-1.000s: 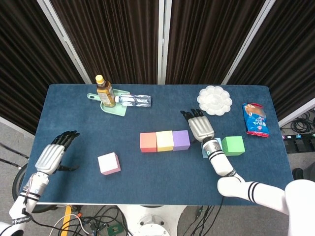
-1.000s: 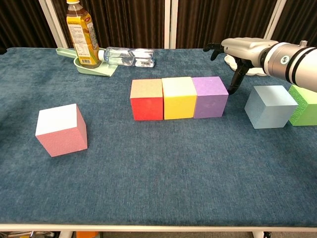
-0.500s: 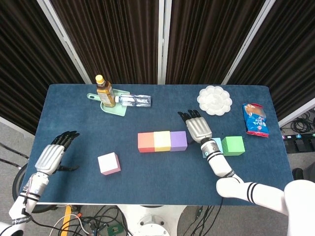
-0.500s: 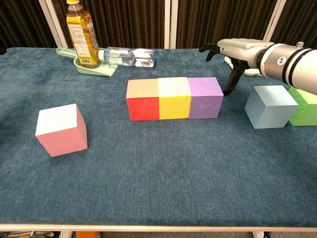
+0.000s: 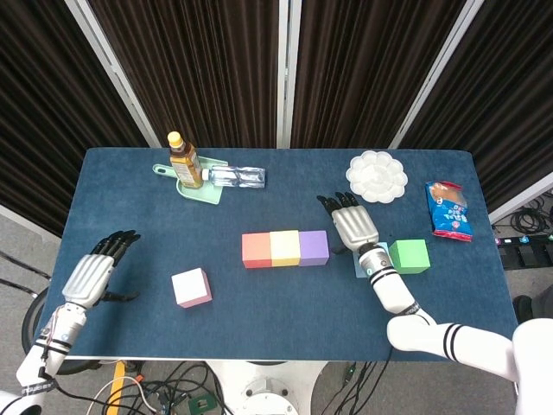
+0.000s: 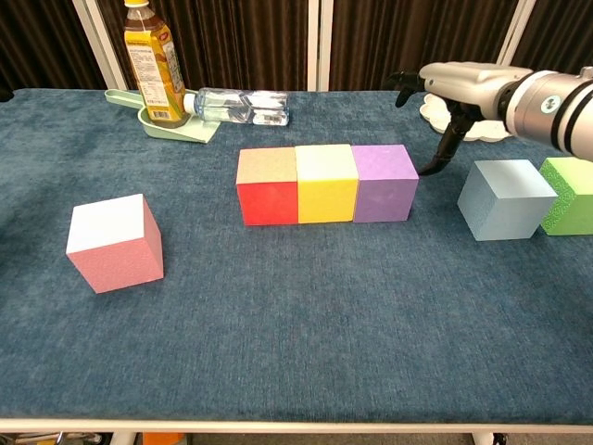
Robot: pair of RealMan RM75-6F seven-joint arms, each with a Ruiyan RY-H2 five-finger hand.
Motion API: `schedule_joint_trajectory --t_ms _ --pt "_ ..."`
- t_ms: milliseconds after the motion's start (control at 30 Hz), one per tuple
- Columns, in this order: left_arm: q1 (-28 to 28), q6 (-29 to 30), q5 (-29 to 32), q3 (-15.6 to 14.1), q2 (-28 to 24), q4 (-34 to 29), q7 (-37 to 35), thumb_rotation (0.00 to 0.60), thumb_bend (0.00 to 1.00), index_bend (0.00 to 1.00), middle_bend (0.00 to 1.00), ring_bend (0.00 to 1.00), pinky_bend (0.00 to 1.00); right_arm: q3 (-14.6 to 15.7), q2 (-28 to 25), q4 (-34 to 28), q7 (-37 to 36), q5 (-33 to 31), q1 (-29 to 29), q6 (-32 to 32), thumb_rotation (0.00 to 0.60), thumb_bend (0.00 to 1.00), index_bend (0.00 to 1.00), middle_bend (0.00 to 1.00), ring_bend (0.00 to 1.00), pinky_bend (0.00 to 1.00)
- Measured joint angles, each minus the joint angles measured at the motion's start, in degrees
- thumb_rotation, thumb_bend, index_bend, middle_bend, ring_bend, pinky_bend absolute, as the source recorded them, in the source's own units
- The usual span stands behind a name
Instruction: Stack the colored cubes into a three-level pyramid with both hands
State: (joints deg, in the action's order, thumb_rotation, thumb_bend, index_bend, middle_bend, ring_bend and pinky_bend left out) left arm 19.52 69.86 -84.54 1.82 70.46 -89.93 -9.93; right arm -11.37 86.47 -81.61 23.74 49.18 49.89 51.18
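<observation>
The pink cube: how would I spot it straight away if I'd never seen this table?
Start at the row of three touching cubes in the middle of the blue table: red, yellow, purple. Look toward the robot's left, nearer the front edge. The pink cube sits there alone, touching nothing, with a whitish top.

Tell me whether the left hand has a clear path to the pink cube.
Probably yes. The left hand is open at the table's left edge, and only bare cloth lies between it and the pink cube, which stands alone.
</observation>
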Motion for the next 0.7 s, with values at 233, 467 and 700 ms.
schedule_joint_trajectory --t_ms 233,467,700 --pt "0.01 0.43 -0.21 0.20 -0.18 -0.62 0.08 0.600 0.00 0.10 0.05 0.00 0.11 -1.07 -7.46 -8.27 -0.14 0.79 -1.51 2.40 0.600 0.03 0.00 0.15 0.00 0.00" --pt "-0.13 0.64 0.36 0.45 -0.32 -1.36 0.72 0.600 0.00 0.10 0.05 0.00 0.11 -0.63 -19.19 -16.08 -1.82 3.99 -2.56 -1.37 0.600 0.00 0.00 0.19 0.00 0.00" --pt "0.03 0.54 0.68 0.64 -0.31 -2.77 2.85 0.600 0.00 0.10 0.05 0.00 0.11 4.24 -28.16 -22.06 -2.24 10.03 -4.96 -4.98 0.600 0.00 0.00 0.20 0.00 0.00"
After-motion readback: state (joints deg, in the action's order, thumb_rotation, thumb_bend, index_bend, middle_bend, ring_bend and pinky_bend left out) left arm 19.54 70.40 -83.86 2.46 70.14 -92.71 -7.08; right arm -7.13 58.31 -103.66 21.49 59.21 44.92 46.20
